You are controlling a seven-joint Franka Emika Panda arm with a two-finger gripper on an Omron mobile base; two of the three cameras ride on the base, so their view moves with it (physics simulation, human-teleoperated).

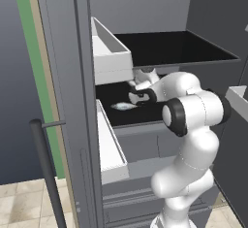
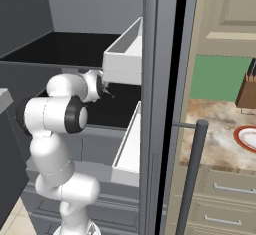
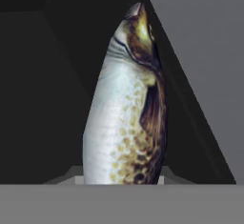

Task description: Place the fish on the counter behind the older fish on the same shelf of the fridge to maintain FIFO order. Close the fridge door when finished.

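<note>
My gripper [image 1: 132,84] reaches deep into the open fridge [image 1: 68,76], just above the lower black shelf [image 1: 147,116]. It is shut on the fish [image 3: 125,108], whose silvery belly and dark speckled back stand close before the hand camera, between the fingertips. A second small silvery fish [image 1: 123,106], the older one, lies flat on the same shelf, in front of and to the left of my hand. From the right base view the gripper [image 2: 107,92] sits in front of the shelf's dark back. The granite counter [image 2: 220,129] lies outside, to the right of the door.
White door bins [image 1: 112,53] [image 1: 112,150] jut from the open left door, close beside my hand. Another black shelf [image 1: 174,47] spans the fridge above. The right door's long bar handle [image 2: 192,179] stands nearby. A red-rimmed plate [image 2: 247,139] and a knife block [image 2: 247,90] stand on the counter.
</note>
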